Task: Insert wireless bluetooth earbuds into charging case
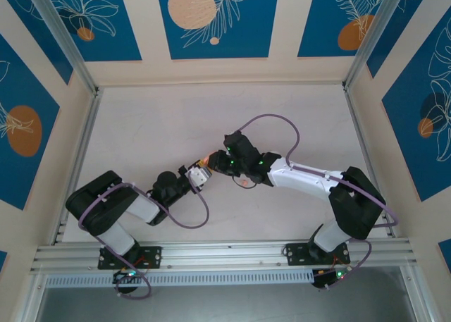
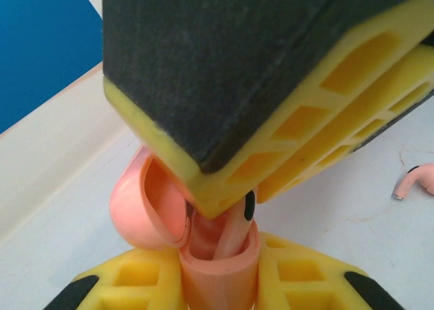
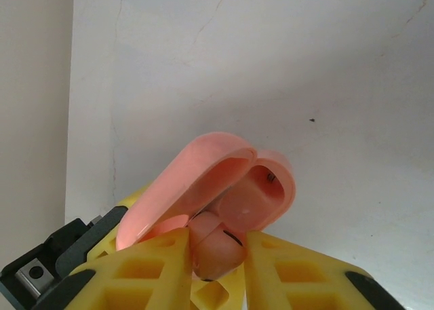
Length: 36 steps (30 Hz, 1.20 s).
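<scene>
Where the left gripper (image 2: 218, 266) closed its yellow fingers (image 2: 135, 283), they pinched the base of the salmon-pink charging case (image 2: 218, 288), whose lid (image 2: 142, 205) stood hinged open. The right gripper (image 3: 217, 252) was pressed in on one earbud (image 3: 215, 245), held at the case's open mouth with its stem reaching inside. A second earbud (image 2: 415, 182) lay loose on the white table (image 2: 339, 218), near both grippers at mid-table.
</scene>
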Available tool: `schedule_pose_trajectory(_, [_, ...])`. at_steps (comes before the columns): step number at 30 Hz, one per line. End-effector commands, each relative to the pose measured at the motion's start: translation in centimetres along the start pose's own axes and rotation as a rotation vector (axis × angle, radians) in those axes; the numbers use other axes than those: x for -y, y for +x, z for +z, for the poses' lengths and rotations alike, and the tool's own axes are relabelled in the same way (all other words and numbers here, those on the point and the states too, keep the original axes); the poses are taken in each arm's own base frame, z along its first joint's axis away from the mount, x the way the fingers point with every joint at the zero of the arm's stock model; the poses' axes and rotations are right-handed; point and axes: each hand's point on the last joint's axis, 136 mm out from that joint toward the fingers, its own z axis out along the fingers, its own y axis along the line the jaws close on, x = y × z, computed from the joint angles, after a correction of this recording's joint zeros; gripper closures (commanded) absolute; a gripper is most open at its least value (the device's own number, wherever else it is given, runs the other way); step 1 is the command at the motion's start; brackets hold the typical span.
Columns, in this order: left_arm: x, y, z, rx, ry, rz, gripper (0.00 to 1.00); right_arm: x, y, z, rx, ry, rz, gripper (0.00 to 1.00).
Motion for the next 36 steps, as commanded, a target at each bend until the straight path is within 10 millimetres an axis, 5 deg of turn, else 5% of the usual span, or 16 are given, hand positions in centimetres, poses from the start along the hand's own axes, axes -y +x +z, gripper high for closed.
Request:
schedule_pose_trajectory(1, [0.0,-2.6,-0.1,0.099,0.0,-0.002,0.78,-2.0,-0.4,-0.3,0.004,-0.075,0.005,0.69])
schedule_pose_trajectory(36, [1.4,-3.5,0.0,0.139,0.089,-0.112,0.78,-1.3,-1.1,-2.0,0.046,-0.108,0.032,0.66])
